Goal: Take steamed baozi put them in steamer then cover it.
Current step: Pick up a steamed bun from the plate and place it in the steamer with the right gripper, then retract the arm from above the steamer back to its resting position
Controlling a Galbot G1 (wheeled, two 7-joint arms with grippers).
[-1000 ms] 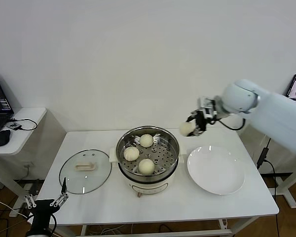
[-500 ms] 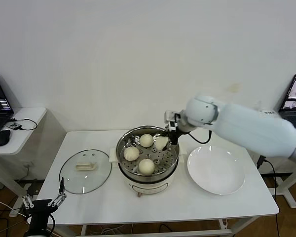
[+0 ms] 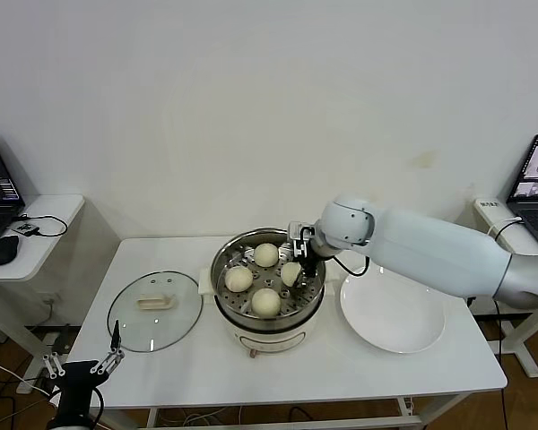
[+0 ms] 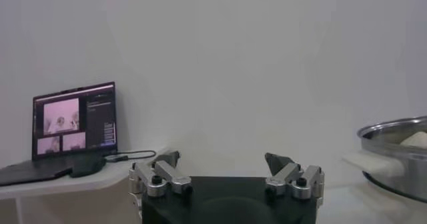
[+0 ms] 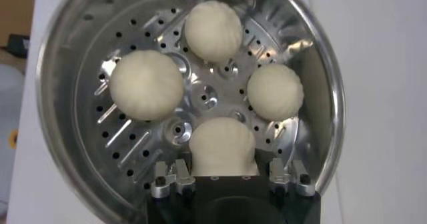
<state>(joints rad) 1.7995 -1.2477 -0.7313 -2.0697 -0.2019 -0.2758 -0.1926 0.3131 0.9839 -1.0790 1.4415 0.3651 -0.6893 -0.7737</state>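
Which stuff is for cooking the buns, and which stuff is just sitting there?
For the job:
- round cream-white buns
- shiny steel steamer pot
- clear glass lid
- right gripper, holding the fourth bun

Just lying about:
- empty flat white plate
- black laptop
- black mouse

right arm: big, smooth and white, shaped like a fat tube, with a round ball-like joint near the wrist
right arm cable: thin and black, looping under the wrist
right pincer: small and black, with silver metal parts
right pincer up close: black block body, silver finger blocks on both sides, each with a dark round screw
left pincer: wide black base, two silver finger blocks with black round screws, dark slanted tips
left pincer from above: thin silver fingers with dark tips on a black body
left wrist: black and round
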